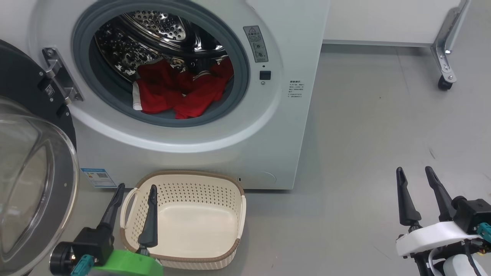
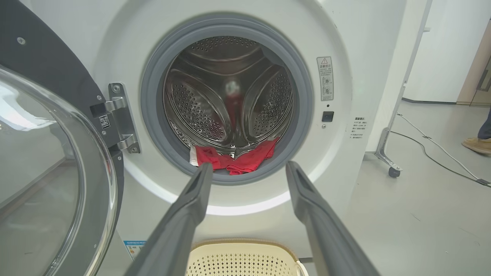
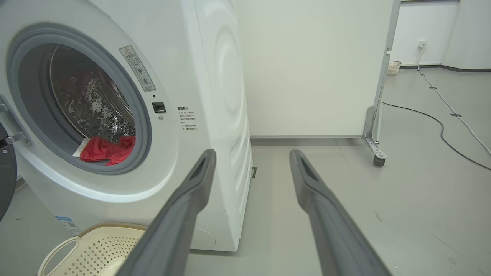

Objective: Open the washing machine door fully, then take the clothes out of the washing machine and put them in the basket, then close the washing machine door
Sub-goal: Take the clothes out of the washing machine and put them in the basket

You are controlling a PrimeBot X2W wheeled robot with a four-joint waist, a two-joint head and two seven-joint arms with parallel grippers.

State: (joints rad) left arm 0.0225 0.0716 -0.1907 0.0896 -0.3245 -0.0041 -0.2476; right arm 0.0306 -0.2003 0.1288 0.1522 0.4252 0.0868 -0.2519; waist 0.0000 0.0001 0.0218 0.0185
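Observation:
The white washing machine [image 1: 238, 153] stands with its round black washing machine door [image 1: 27, 165] swung out to the left on its hinge. Red clothes [image 1: 180, 90] lie at the bottom of the steel drum, also visible as clothes [image 2: 234, 159] and clothes [image 3: 107, 149]. The cream basket [image 1: 184, 180] sits on the floor right below the opening and holds nothing. My left gripper [image 1: 136, 188] is open above the basket's left end, pointing at the drum. Well right of the machine, my right gripper [image 1: 416, 170] hangs open over bare floor.
A white panel on a castor leg [image 1: 445, 73] stands behind to the right. Cables [image 3: 441, 122] run across the grey floor. A person's shoe [image 2: 477, 145] shows at the far right. A blue label sticker [image 1: 98, 177] marks the machine's lower left corner.

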